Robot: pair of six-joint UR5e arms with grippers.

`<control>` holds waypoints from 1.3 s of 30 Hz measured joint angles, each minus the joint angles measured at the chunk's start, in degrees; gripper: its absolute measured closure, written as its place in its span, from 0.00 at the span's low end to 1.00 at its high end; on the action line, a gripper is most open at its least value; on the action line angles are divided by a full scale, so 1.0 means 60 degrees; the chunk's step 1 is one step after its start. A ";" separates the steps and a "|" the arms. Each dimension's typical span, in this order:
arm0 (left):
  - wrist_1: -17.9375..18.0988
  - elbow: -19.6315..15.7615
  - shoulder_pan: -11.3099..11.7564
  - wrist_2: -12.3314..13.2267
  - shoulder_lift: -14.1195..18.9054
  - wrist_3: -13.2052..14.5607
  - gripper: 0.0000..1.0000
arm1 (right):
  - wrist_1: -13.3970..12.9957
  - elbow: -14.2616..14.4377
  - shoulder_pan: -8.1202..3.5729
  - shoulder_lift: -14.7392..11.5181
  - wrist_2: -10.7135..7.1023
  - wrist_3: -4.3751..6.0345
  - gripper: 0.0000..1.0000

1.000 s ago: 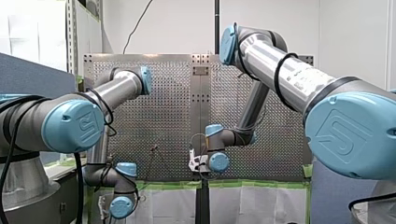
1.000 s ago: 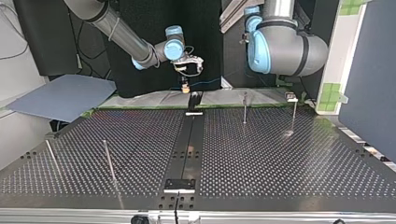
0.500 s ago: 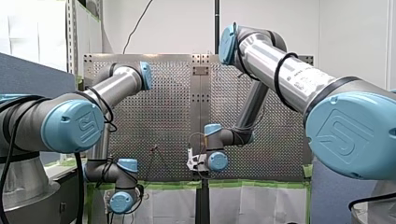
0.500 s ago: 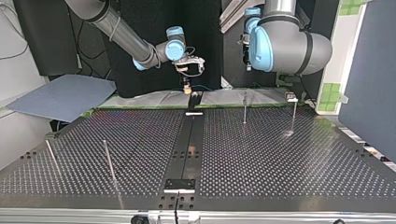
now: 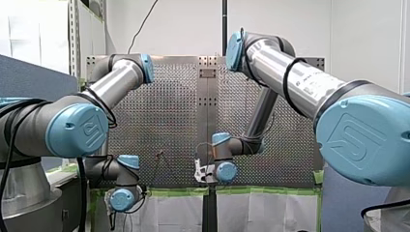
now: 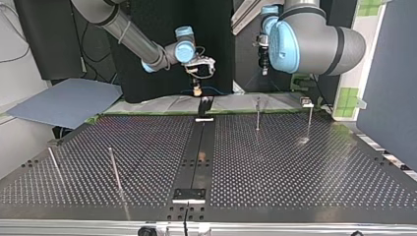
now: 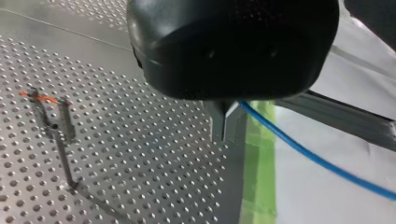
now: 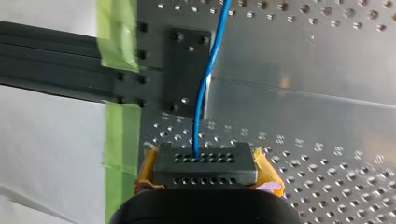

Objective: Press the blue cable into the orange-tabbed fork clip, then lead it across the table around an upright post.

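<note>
Front view: my right pincer (image 5: 200, 170) hangs low at the counter (image 5: 164, 111)'s near edge, about 6 o'clock on the panel. Its fingers are too small to read here. The clip (image 5: 159, 154), a small reddish mark, sits at the pincer's 9 o'clock. My left arm's wrist is lower, off the counter at 7 o'clock.

Top view: this one adds the cable (image 6: 216, 90), a thin blue line running from the right pincer's yellow pads toward 3 o'clock, beyond the counter's far edge. My left pincer (image 6: 264, 64) is a dark shape under the big elbow, at 1 o'clock, unreadable here. No post stands between the pincers' side and the clip on its thin stem.

Left wrist view: the metal fingers (image 7: 217, 123) are pressed together on the cable, which runs out from their side over green tape (image 7: 259, 154) and a white sheet (image 7: 327, 196). The orange-tabbed clip stands well apart from it.

Right wrist view: the yellow pads (image 8: 268, 172) are closed on the cable, which leads ahead across a black plate (image 8: 187, 70).
</note>
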 joint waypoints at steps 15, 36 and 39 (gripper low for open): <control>-0.0407 0.0218 0.0016 0.0324 0.1253 -0.0124 1.00 | -0.0053 -0.0031 0.0255 0.0076 -0.0366 -0.0318 0.98; -0.0522 -0.0249 0.0042 -0.0447 0.2204 -0.0556 1.00 | -0.0085 -0.0035 0.0133 0.0086 -0.0865 -0.0240 0.98; -0.0460 -0.0266 0.0066 -0.0382 0.2203 -0.0623 1.00 | -0.0083 -0.0036 0.0100 0.0087 -0.0854 -0.0227 0.98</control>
